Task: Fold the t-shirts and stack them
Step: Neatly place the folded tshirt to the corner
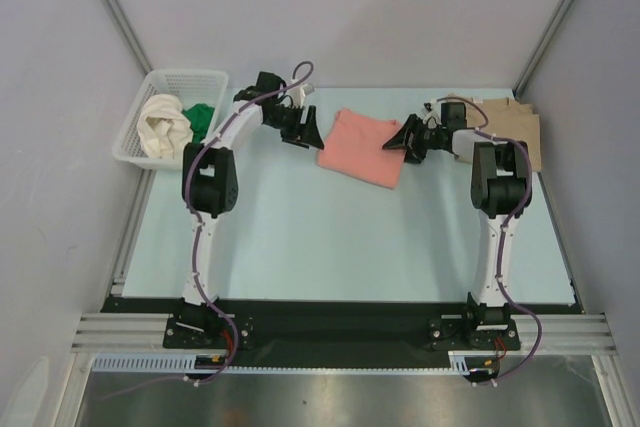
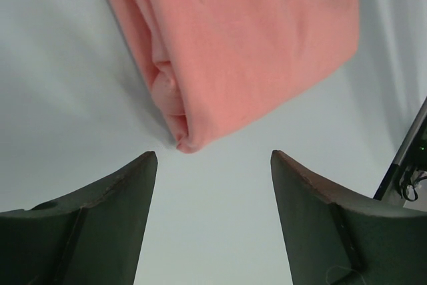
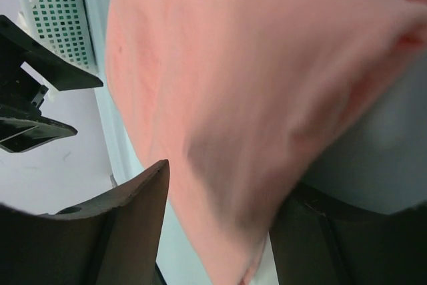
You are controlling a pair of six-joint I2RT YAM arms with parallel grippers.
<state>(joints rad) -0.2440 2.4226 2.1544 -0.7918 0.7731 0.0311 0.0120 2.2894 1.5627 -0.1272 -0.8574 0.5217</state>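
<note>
Folded salmon-pink t-shirt [image 1: 360,145] lay far-centre on worktop [image 1: 330,237]. Left claw [image 2: 213,158] wide, just off its left edge; right claw [image 1: 400,139] wide, straddling right edge. Broad worktop stretch lay between t-shirt and arm bases [image 1: 205,327]

Left arm [image 1: 200,252] and right arm [image 1: 495,247]: same build, slim white links between bulky black joint housings. A mauve cable [image 1: 304,66] runs the length of each arm from the base and loops free in places. Each base [image 1: 205,329] is a black block with small fittings, detail too fine to read. Left gripper [image 1: 308,130] and right gripper [image 1: 406,142] are black. Close up, the fingers [image 2: 100,218] are matte dark grey wedges tapering to a point, each with a raised rib and scuffed inner edges. A white block [image 1: 463,141] sits behind the right gripper.
</note>
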